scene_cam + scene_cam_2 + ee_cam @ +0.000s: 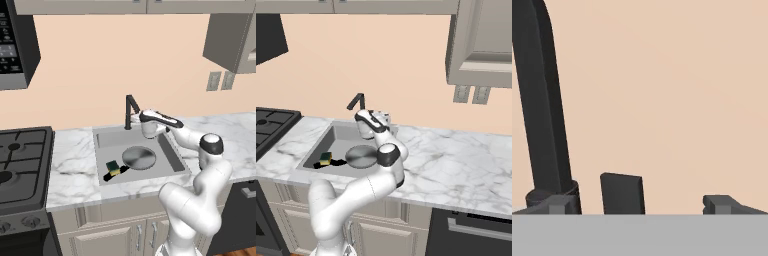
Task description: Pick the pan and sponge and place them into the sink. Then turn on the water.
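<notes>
On the marble counter (pixel 75 165), the sponge (pixel 113 167) lay in the sink (pixel 105 137) (its front left corner), touching the pan (pixel 139 157) handle; behind the pan, the robot's pincer (pixel 639 202) stood wide open and empty beside the black faucet (pixel 131 110).

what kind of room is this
A rendered home kitchen: a marble counter with a grey sink and black faucet, a gas stove beside it, and wall cabinets above.

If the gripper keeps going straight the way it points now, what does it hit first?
Probably the faucet's small black lever, standing between the open gripper tips, left of centre. The faucet post lies further left; behind is the peach wall. Depth is unclear.
</notes>
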Controlling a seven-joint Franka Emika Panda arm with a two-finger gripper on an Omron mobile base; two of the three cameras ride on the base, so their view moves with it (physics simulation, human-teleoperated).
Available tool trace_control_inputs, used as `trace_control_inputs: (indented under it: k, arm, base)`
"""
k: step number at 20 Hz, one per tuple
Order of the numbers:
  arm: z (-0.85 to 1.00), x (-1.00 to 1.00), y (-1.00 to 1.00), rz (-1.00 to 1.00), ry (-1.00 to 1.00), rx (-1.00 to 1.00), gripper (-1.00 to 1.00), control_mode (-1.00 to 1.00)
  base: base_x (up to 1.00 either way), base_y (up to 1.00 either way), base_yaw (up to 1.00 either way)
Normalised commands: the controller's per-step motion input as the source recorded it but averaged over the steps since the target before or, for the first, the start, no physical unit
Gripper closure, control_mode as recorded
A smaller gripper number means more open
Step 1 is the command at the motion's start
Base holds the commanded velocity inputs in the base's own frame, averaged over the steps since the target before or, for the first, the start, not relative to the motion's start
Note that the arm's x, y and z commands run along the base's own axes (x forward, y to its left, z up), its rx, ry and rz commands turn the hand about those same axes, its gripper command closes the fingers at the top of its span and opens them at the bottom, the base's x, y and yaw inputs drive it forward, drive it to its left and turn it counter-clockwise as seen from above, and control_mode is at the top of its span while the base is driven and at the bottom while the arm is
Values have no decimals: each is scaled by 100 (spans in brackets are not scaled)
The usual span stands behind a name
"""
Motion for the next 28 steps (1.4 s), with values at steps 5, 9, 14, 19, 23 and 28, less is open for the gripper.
trace_control_inputs:
  k: [5, 9, 14, 19, 23, 28]
  arm:
    - [-16, 30, -5, 0, 3, 0, -100, -100]
    - [-18, 32, -2, 0, 3, 0, -100, -100]
    - [-19, 32, 0, 0, 2, 0, -100, -100]
    - [-20, 32, 0, 0, 1, 0, 100, -100]
    - [-18, 22, -1, 0, 2, 0, 100, -100]
    - [-12, 8, -16, 0, 5, 0, 100, -100]
  base:
    - [0, 0, 0]
    - [0, 0, 0]
    - [0, 0, 0]
    - [0, 0, 0]
    - [0, 0, 0]
    - [0, 0, 0]
